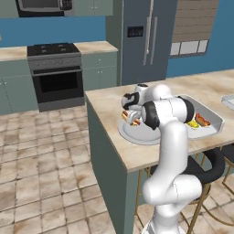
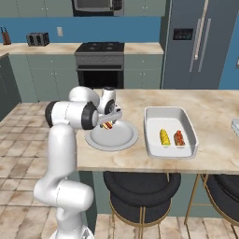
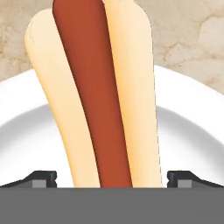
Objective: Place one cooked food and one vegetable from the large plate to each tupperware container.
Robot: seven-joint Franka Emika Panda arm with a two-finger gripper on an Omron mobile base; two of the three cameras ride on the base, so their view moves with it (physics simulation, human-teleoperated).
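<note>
the gripper [image 2: 108, 122] hangs low over the large plate [image 2: 122, 138], jaws spread either side of the hot dog [image 3: 94, 100], seemingly not yet pinching, lined up to carry it to a tupperware container [image 2: 156, 115].

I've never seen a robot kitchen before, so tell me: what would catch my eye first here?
A white robot arm bends over a marble counter, its gripper low over a hot dog on a round white plate. Right of the plate, a white tray already holds corn and another hot dog.
</note>
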